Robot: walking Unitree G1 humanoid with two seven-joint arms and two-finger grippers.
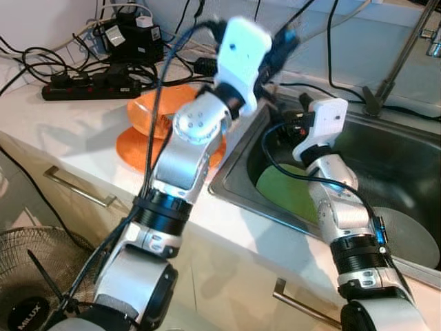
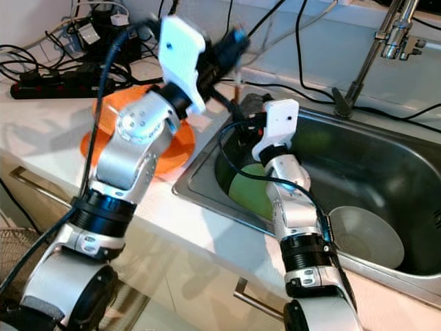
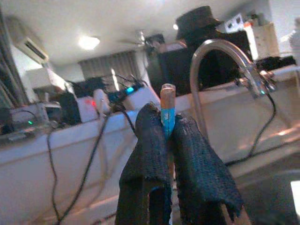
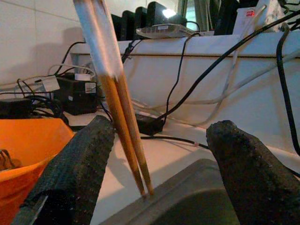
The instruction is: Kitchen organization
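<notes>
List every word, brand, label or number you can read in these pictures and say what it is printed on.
"MILUX": white letters on the black hub of the round wire-grille fan on the floor beside the cabinet.
Labels on the black power adapters by the black power strip: too small and blurred to read.

Home kitchen: steel sink [image 1: 386,148] set in pale bench [image 1: 83,138], curved tap [image 3: 220,70], drawer handles [image 1: 79,186] below, orange plates [image 1: 148,131], power strip [image 1: 89,86] with tangled cables, living-room clutter beyond.
</notes>
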